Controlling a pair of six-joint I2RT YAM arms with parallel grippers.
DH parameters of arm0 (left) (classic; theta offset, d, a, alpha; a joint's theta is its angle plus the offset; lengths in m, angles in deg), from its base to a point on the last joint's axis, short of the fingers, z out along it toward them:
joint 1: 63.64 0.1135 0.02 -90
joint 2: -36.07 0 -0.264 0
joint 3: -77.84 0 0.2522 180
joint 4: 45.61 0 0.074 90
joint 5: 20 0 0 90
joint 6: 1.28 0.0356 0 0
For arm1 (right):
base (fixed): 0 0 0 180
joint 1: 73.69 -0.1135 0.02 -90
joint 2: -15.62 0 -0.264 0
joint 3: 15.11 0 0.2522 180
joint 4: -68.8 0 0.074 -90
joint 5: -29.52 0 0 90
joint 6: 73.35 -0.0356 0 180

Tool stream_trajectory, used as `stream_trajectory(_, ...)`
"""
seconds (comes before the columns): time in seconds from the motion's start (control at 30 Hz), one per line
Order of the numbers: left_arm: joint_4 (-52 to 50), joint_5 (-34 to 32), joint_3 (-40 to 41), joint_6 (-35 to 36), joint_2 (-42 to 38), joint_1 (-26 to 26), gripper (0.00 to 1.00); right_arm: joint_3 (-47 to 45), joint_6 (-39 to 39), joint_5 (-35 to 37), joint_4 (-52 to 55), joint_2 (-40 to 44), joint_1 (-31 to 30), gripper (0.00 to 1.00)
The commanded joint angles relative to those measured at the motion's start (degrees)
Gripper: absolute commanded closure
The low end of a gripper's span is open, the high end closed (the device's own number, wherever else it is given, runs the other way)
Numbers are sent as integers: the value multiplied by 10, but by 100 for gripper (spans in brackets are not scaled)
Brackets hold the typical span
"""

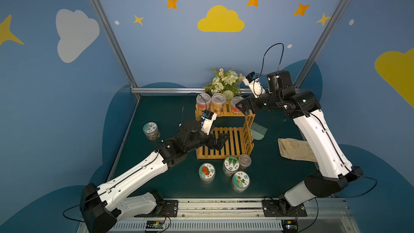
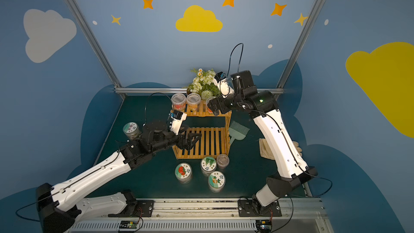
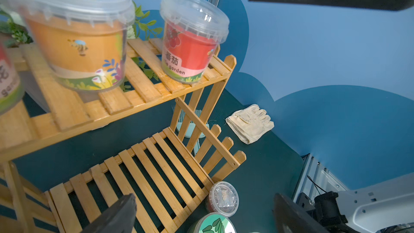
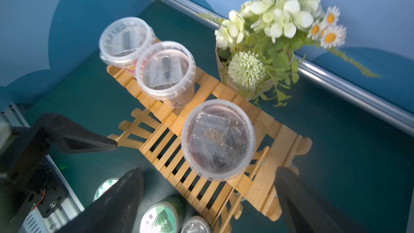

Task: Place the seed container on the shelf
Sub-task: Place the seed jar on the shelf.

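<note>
The shelf (image 1: 224,113) (image 2: 202,112) of orange-yellow slats stands at the back middle in both top views. Three clear-lidded tubs stand on its top tier. The rightmost is the seed container (image 4: 218,140) (image 3: 192,41), red-labelled and upright near the tier's right end. My right gripper (image 1: 243,108) (image 4: 210,200) hovers just over it, open, with its fingers clear of the tub's sides. In the top right view the gripper hides most of that tub. My left gripper (image 1: 221,141) (image 3: 202,218) hangs open above the bare lower tier (image 1: 233,144), holding nothing.
Several lidded jars stand in front of the shelf: tomato lid (image 1: 206,171), green-leaf lid (image 1: 231,164), carrot lid (image 1: 240,181), small clear lid (image 1: 244,160). Another jar (image 1: 151,130) stands far left. A green brush (image 1: 258,132) and a cloth glove (image 1: 293,149) lie to the right. A flower pot (image 1: 226,81) stands behind the shelf.
</note>
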Motion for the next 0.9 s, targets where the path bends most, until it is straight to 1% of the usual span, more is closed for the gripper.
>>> stream_trajectory(0.0,26,10,-22,34,8,3,0,-45,57,-54,-101,25,9,2)
stream_trajectory(0.1,35,0,-23,33,13,3,0,-78,49,-63,-114,27,9,2)
stream_trajectory(0.23,37,-13,-20,29,16,3,0,-129,42,-47,-161,37,10,2)
stream_trajectory(0.47,28,-15,-27,33,15,4,0,-171,40,-33,-205,44,18,2)
stream_trajectory(0.7,25,-13,-33,32,17,3,0,-186,35,-43,-211,42,31,2)
stream_trajectory(0.87,22,-10,-38,29,22,3,0,-188,21,-85,-212,37,42,2)
